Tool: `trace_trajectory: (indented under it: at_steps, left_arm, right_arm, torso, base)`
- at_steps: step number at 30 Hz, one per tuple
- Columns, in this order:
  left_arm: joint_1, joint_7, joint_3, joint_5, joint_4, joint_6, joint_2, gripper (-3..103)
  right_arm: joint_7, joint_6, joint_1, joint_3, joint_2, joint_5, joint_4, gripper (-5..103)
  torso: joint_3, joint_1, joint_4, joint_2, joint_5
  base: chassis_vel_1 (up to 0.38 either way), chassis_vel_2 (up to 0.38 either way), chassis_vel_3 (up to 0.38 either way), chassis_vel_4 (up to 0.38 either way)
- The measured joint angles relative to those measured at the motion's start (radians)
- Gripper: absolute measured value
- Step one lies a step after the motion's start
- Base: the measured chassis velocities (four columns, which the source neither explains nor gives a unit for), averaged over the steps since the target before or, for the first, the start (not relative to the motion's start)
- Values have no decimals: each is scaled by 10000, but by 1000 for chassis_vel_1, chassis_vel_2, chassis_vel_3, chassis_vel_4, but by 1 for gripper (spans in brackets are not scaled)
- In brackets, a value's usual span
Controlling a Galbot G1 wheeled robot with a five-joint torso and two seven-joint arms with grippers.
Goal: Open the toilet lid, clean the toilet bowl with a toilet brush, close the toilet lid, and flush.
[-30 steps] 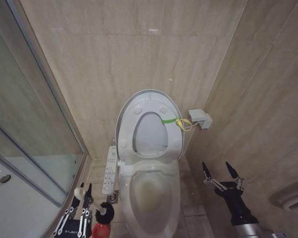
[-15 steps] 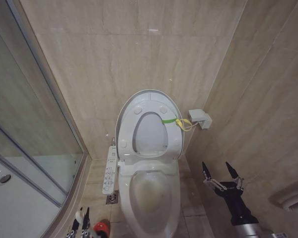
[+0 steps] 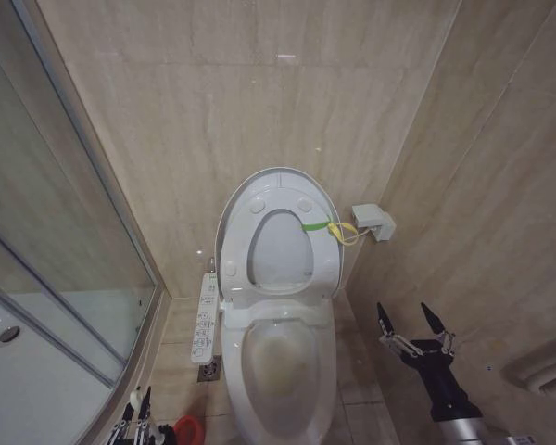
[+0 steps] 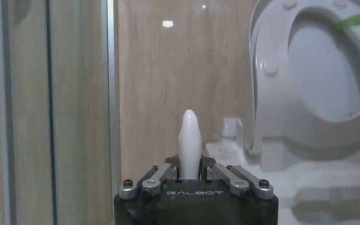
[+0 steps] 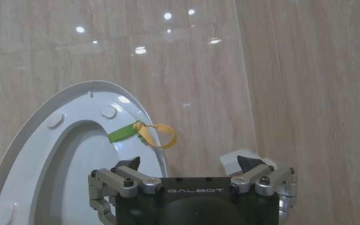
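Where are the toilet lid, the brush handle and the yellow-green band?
Lid (image 3: pixel 236 215), head view, raised cover's left edge.
Brush handle (image 4: pixel 189 136), left wrist view, white stick held in the left hand.
Band (image 5: pixel 156 135), right wrist view, yellow loop at the lid's edge.

Toilet lid up; toilet bowl prob. unobstructed above.

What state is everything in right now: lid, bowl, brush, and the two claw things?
Toilet lid: raised upright against the wall.
Toilet bowl: uncovered, brownish stain inside.
Toilet brush: handle gripped.
Left end effector: closed on the brush handle.
Right end effector: open, holding nothing, beside the toilet.
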Motion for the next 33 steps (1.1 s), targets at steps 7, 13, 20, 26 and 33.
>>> trace_trajectory:
  at_steps: [7,13,20,26,33]
  left_arm:
    - [-1380,1324,324,-1054,1857,-5,262,21]
    - [-1946,1838,402,-1253,2629,-9,403,21]
    - [-2707,2113,292,-1114,3789,-22,660,21]
    - [-3281,2636,316,-1127,4518,-24,713,21]
    - [-4040,3000,444,-1005,5439,-27,737,21]
  right_arm:
    - [2,0,0,1,0,0,0,100]
    - [4,0,0,0,0,0,0,100]
    - [4,0,0,0,0,0,0,100]
    - [4,0,0,0,0,0,0,100]
    - [4,0,0,0,0,0,0,100]
  torso:
    - [0,0,-1,0,0]
    - [0,0,-1,0,1]
    - [0,0,1,0,1]
    - [0,0,0,0,1]
    - [0,0,-1,0,2]
  base:
    - [0,0,0,0]
    - [0,0,0,0]
    - [0,0,0,0]
    - [0,0,0,0]
    - [0,0,0,0]
